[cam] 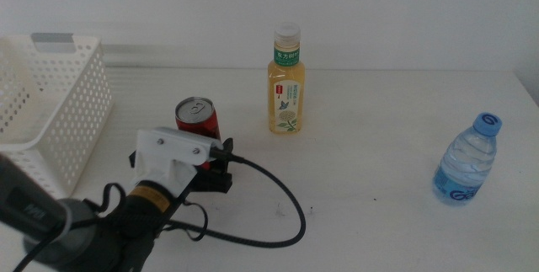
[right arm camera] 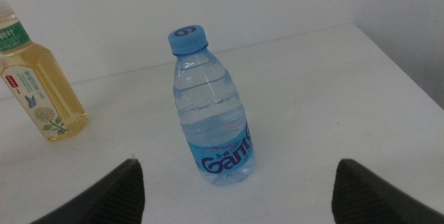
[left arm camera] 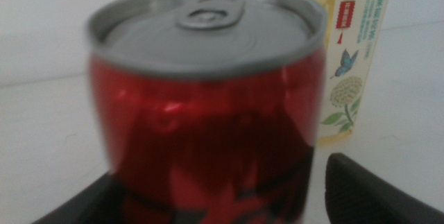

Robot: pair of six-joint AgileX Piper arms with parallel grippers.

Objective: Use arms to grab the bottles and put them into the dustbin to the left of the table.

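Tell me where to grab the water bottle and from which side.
Grip the water bottle around its ribbed middle, above the blue label, coming level from the front where the open right hand faces it. It stands upright and alone, the tea bottle well clear, and the body is round.

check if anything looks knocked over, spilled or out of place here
Nothing stands out: the can, tea bottle and water bottle all stand upright on a dry table, caps on.
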